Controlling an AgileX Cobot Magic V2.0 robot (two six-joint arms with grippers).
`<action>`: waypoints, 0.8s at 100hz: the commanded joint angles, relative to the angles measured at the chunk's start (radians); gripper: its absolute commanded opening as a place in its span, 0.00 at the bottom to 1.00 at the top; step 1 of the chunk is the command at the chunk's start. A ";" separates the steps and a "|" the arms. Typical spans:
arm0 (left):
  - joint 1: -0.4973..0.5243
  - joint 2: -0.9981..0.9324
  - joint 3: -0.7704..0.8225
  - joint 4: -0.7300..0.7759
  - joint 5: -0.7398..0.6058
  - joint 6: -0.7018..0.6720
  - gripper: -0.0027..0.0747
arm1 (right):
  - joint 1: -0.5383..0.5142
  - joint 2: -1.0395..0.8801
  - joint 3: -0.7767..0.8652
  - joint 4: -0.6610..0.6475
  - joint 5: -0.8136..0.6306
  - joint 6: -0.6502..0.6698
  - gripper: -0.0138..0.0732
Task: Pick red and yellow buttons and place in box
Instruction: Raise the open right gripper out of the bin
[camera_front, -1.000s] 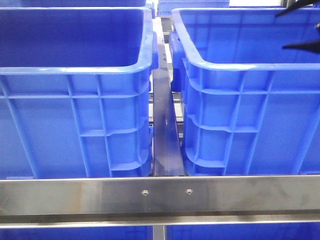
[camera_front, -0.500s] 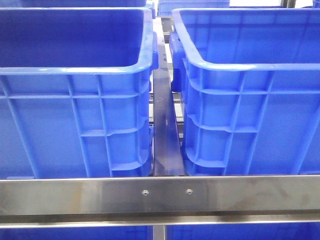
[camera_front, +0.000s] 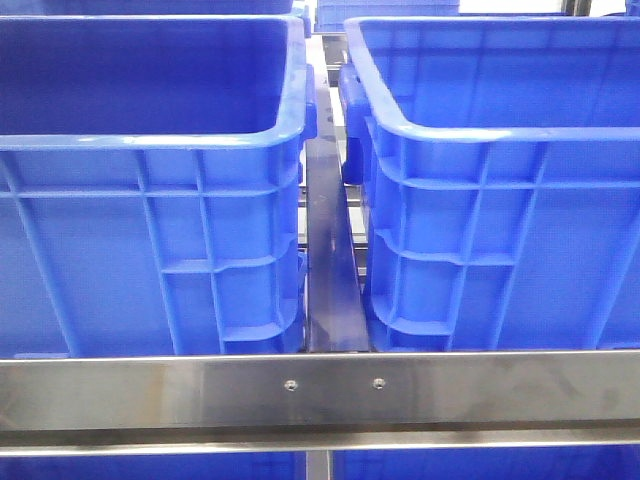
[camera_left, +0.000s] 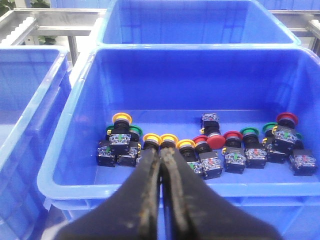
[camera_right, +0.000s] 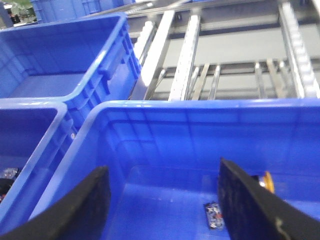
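buttons (camera_left: 210, 150) lie scattered across blue crate (camera_left: 75, 150) floor, steel rails (camera_right: 185, 55) beyond.

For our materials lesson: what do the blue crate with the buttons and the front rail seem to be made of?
Blue crate: probably moulded plastic; glossy, with a rounded rim and ribbed walls. Front rail: looks like brushed metal, likely steel; grey, dully reflective, with two small fasteners.

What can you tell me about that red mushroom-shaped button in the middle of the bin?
The red mushroom button has a wide, glossy, domed plastic cap on a black body. It lies tipped on the floor of the blue bin, in a row of similar switches, with a smaller red-capped button right beside it. Nothing grips it.
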 joint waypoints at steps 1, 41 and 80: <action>0.001 0.014 -0.025 0.005 -0.082 -0.009 0.01 | 0.001 -0.091 0.019 -0.032 -0.054 -0.014 0.72; 0.001 0.014 -0.025 0.005 -0.082 -0.009 0.01 | 0.001 -0.481 0.271 -0.091 -0.074 -0.014 0.72; 0.001 0.014 -0.025 0.005 -0.082 -0.009 0.01 | 0.001 -0.654 0.360 -0.096 -0.061 -0.014 0.37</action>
